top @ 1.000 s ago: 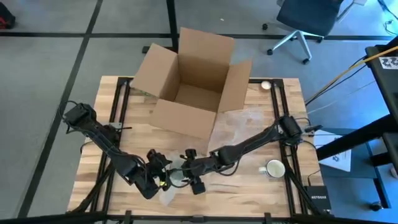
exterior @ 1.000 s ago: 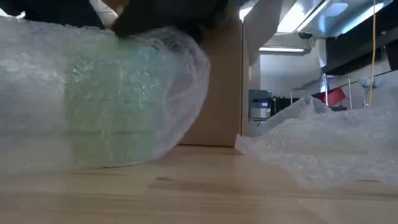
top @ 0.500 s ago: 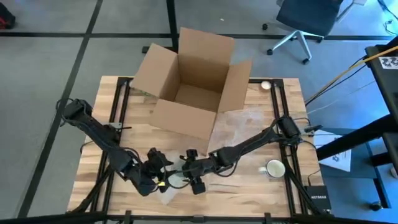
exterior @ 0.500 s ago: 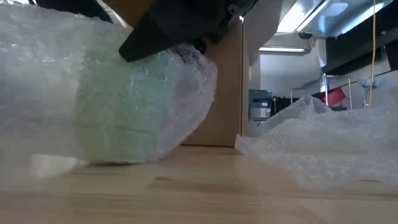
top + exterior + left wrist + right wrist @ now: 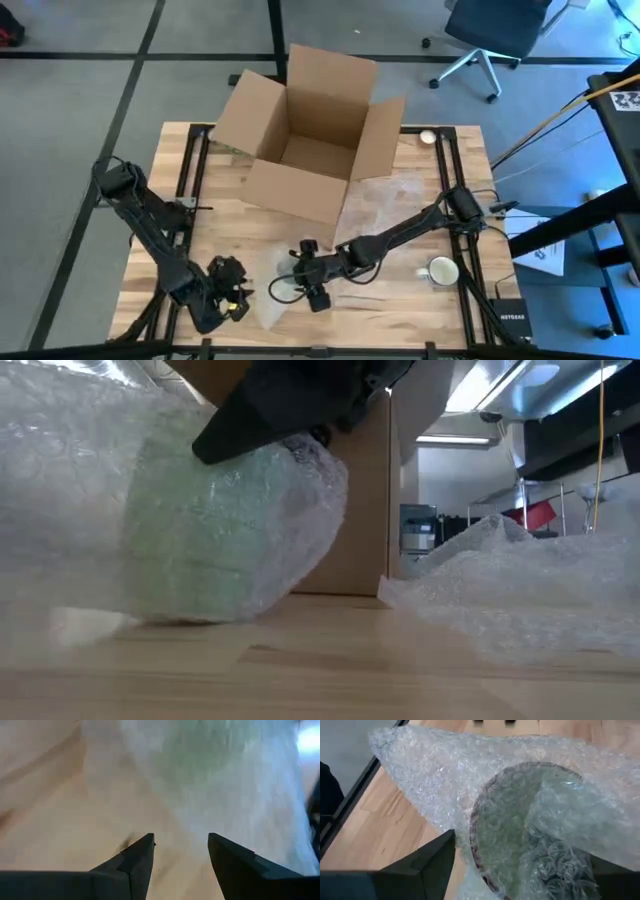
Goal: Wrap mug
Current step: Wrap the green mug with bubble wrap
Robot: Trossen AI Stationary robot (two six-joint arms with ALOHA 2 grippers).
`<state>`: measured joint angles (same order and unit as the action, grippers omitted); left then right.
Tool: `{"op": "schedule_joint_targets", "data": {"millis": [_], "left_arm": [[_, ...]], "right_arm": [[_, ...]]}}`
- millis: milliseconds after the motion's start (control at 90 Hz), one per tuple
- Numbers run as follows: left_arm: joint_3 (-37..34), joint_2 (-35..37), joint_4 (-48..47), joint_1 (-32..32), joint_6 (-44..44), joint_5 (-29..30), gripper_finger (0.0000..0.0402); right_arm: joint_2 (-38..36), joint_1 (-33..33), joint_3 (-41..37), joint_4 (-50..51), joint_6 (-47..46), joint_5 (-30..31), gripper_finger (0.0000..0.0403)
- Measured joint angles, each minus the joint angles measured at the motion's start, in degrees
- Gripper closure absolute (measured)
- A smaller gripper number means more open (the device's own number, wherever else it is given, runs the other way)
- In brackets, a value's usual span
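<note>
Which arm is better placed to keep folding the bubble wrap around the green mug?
Probably the right. The right gripper sits over the mug in the bubble wrap; the left gripper is open, holds nothing and sits off to the side.

A pale green mug [image 5: 215, 530] stands near the table's front edge, left of its middle, swathed in clear bubble wrap [image 5: 445, 785]. The right wrist view looks into its open mouth, where wrap is tucked inside. It seems upright, though the wrap blurs its outline. The wrap's loose end trails toward the table's front edge.
</note>
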<state>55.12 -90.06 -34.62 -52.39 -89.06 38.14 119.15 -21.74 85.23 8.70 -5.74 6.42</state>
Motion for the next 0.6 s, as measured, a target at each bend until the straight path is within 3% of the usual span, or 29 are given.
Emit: {"op": "schedule_joint_targets", "data": {"millis": [133, 222, 456, 600], "left_arm": [[-0.01, 0.08, 7.89, 2.56, 7.73, 8.48, 0.0231], [0.03, 1.26, 10.91, 4.52, 12.71, 11.06, 0.0231], [0.03, 1.29, 20.62, 10.91, 26.52, 9.05, 0.0231], [-0.31, 0.07, 21.4, 14.32, 29.24, 4.69, 0.0231]], "right_arm": [[0.0, 0.0, 0.0, -0.3, 0.02, 0.04, 0.0166], [0.0, 0.0, 0.0, -0.32, 0.06, 0.06, 0.0166], [0.02, 0.0, -0.04, -1.3, 0.11, 0.07, 0.0166], [0.0, 0.0, -0.04, -1.29, 0.11, 0.09, 0.0166]]}}
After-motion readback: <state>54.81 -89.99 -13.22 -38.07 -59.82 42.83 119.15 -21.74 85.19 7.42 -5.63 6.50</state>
